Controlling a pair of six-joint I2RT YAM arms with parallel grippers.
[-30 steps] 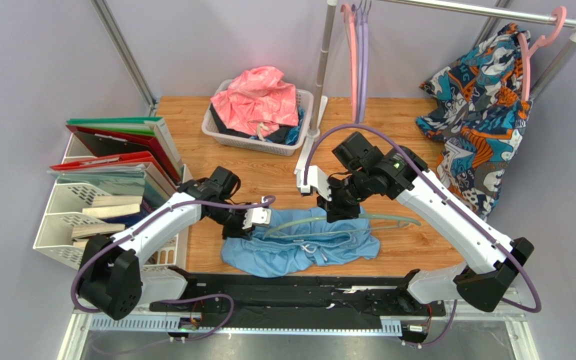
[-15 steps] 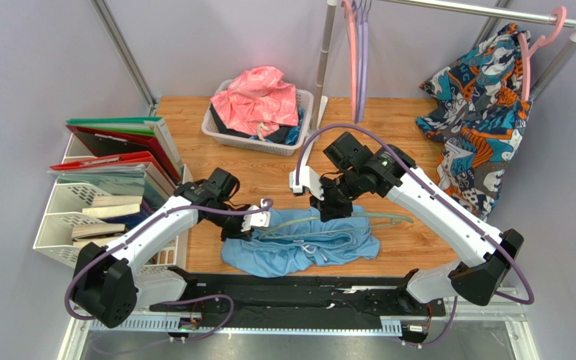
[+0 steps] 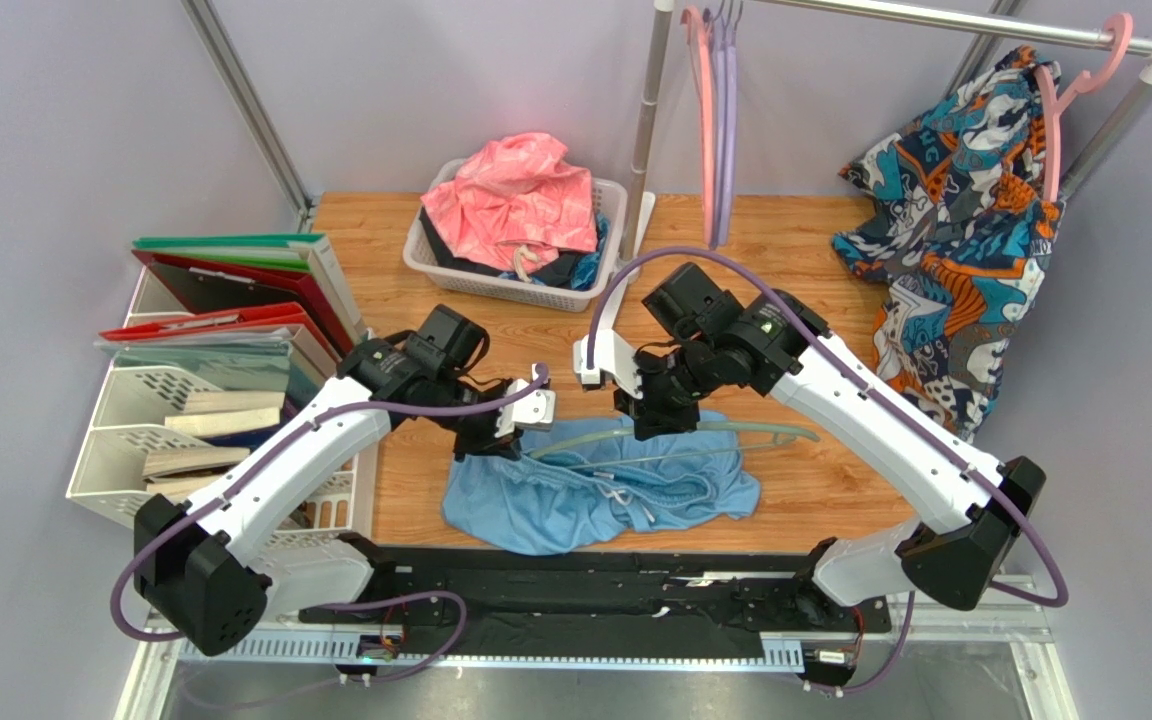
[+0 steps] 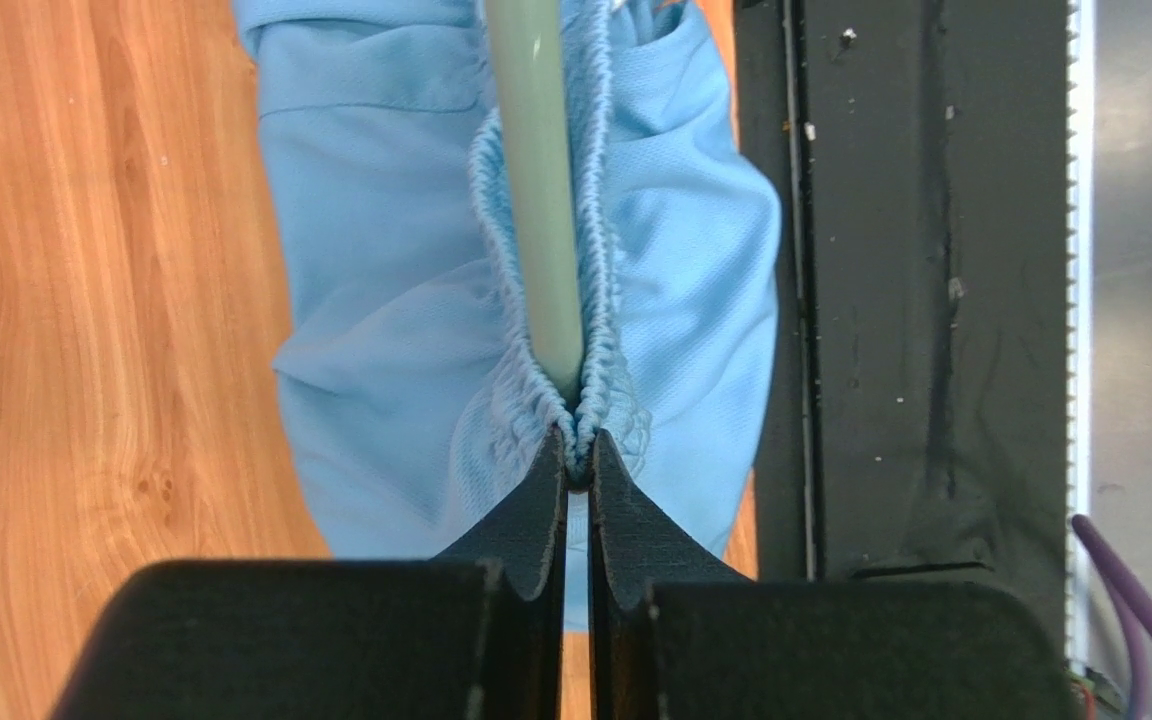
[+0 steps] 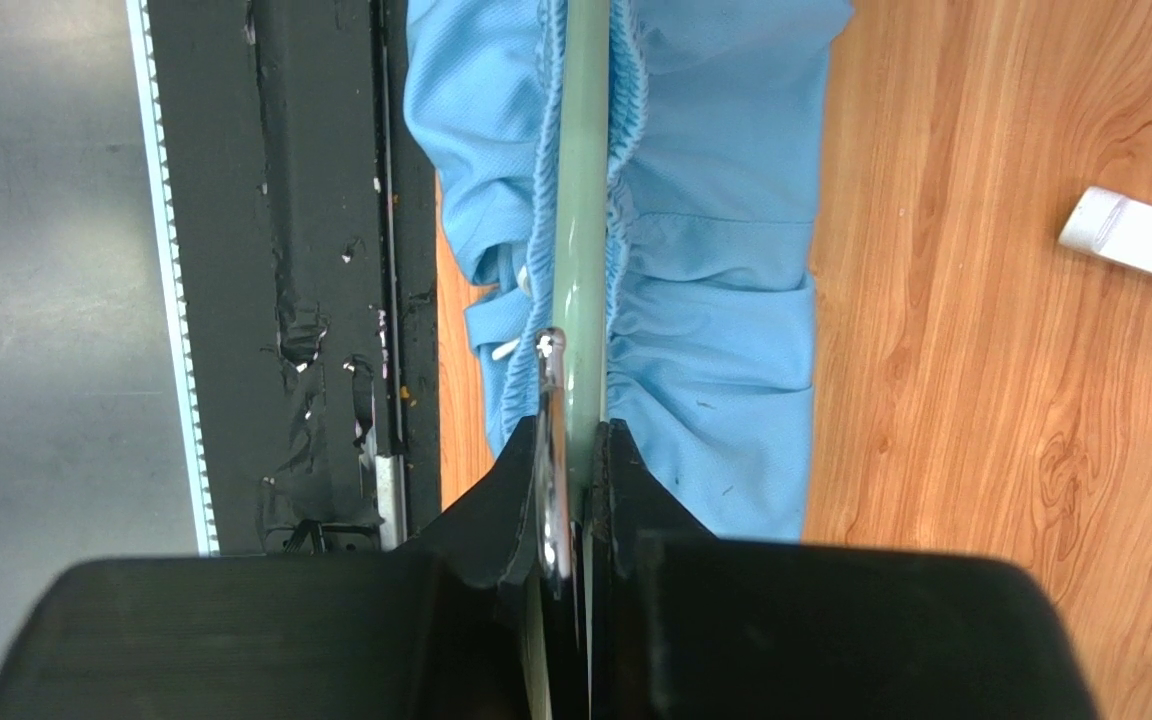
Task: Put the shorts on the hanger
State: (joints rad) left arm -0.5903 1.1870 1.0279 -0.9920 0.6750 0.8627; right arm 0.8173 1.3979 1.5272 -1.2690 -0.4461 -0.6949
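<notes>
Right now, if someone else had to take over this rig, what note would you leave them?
Left gripper: shut, pinching the gathered elastic waistband of the plain light blue fabric shorts.
Right gripper: shut on the bar of the thin mint-green plastic hanger.
Position: the shorts lie bunched at the near edge of the wooden table. The hanger's bar runs between the two waistband edges.
Done: hanger's left end fed into the waistband.
Left: probably spread the waistband along the bar, check the shorts hang from it, then release.
</notes>
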